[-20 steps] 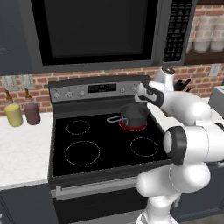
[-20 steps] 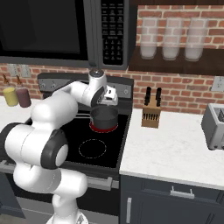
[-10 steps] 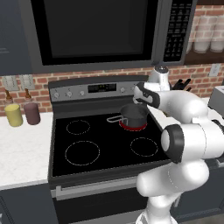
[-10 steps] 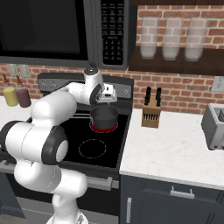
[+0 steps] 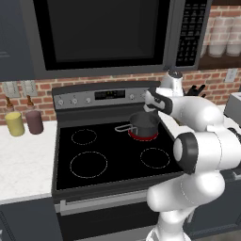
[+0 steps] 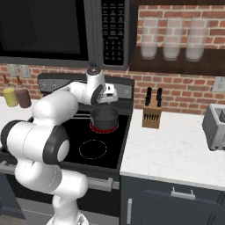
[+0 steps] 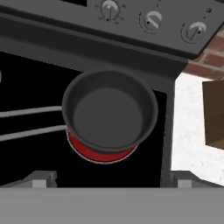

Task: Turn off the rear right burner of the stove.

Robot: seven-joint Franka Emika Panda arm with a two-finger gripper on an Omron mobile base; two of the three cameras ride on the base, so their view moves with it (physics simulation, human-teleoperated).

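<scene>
The stove point(image 5: 113, 155) stood between two white counters, under the microwave point(image 5: 101, 35). Its rear right burner point(image 7: 103, 153) glowed red at the back right corner of the black glass top, just in front of the steel control panel point(image 5: 101, 97). A dark saucepan point(image 7: 109, 109) sat on that zone and covered most of it (only a red crescent showed past the pan's near edge), with its wire handle reaching toward the middle of the glass. The gripper point(image 5: 151, 104) hung above the back right corner of the stove, over the pan and close to the right end of the control panel, touching nothing. In the hand view three round knobs point(image 7: 152, 19) lay along the panel beyond the pan. The gripper held nothing, and its fingers stood wide open. A knife block point(image 6: 152, 115) stood on the right counter near the stove's edge.
</scene>
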